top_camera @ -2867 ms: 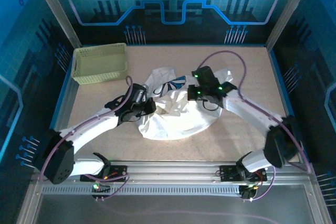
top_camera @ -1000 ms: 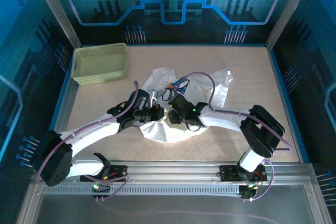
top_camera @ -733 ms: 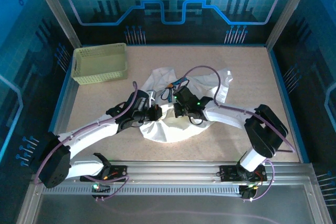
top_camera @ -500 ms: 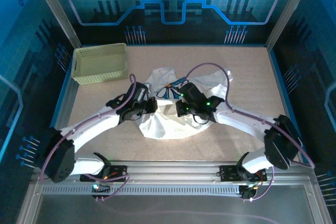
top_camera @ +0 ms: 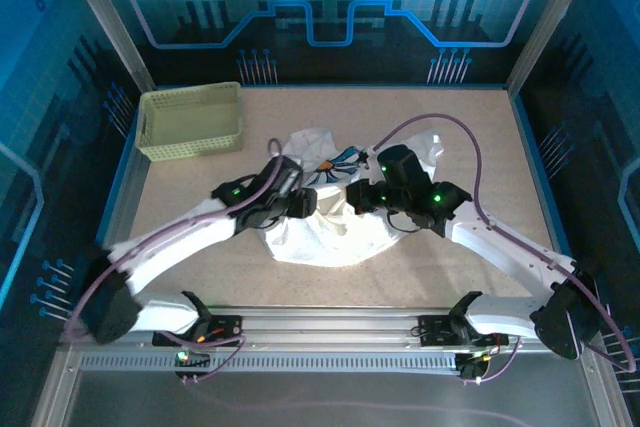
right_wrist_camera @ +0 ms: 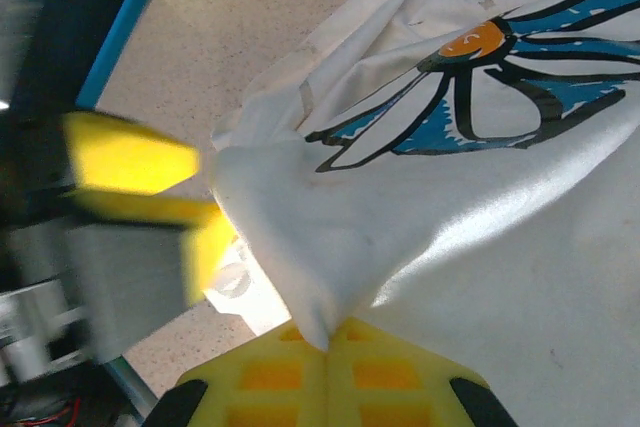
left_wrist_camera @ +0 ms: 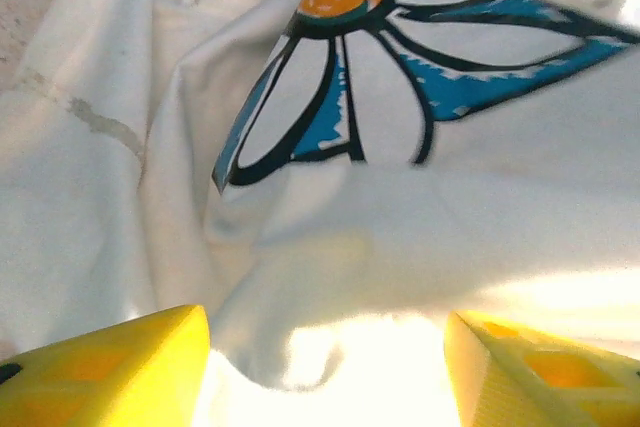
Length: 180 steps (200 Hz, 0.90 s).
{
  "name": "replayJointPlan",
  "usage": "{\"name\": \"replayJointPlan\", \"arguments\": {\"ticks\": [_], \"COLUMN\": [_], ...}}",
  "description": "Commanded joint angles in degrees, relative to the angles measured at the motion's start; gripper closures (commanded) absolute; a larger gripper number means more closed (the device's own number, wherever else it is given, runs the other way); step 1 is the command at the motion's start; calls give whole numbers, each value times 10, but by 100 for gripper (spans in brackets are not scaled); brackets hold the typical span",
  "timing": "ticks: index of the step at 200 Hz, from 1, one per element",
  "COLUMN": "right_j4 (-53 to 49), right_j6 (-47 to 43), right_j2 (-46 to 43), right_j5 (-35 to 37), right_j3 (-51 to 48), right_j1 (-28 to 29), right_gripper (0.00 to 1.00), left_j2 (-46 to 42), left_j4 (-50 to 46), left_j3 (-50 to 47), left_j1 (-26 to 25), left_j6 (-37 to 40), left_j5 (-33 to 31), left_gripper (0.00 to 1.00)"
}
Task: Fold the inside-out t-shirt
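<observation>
Starting at the near side, we see both arms reaching in over the t-shirt (top_camera: 318,239), which lies bunched in a heap mid-table, nothing flat or folded yet. The left arm comes at the heap from 9 o'clock and the right from 3 o'clock, tips close together.

The right tool (right_wrist_camera: 328,342) is clamped on a thin peak of white cloth that tents up from its fingers. The left tool (left_wrist_camera: 325,352) is spread wide. Cloth bulges between its yellow fingers, but we judge nothing is gripped.

Just past the tools, at the heap's 12 o'clock, sits the flower print (left_wrist_camera: 400,67), blue petals with an orange centre. We cannot tell which side of the shirt faces out.

Risks from here:
- The right pinch is small, so a hard pull could slip it free.
- The left tool could shut on several layers at once and lock the bunch in.
- The two tools are close enough to bump.
- The heap may drag across the table (top_camera: 480,157) instead of opening out.
- The purple cable (top_camera: 455,127) loops over the shirt's far edge at 1 o'clock and could snag cloth.

The basket (top_camera: 190,119) is far off at 10 o'clock, well apart and no concern.
</observation>
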Motion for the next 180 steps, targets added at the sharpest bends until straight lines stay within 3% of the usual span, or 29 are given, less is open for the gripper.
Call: {"name": "replayJointPlan", "arguments": {"ticks": [1, 22, 47, 62, 123, 155, 180], "right_j4": [-5, -9, -7, -11, -30, -31, -41], "right_j6": [6, 3, -1, -5, -14, -15, -20], "right_j2": [-12, -20, -36, -48, -72, -69, -64], "right_j5": [-37, -47, -56, -56, -51, -41, -22], "right_j3": [27, 36, 36, 35, 28, 33, 41], "right_j1": [-2, -2, 1, 5, 10, 11, 10], "right_gripper": [100, 100, 100, 100, 100, 100, 100], "left_j2": [-107, -140, -102, -75, -19, -18, -59], "left_j4": [67, 119, 135, 149, 196, 191, 202], "left_j3": [-50, -71, -61, -58, -47, -39, -55], "left_j1": [-5, -28, -38, -38, -67, -93, -106], "left_j6": [-3, 18, 26, 24, 38, 46, 41], "left_j5": [9, 77, 120, 136, 167, 136, 108], "left_gripper": [36, 41, 58, 63, 62, 64, 53]}}
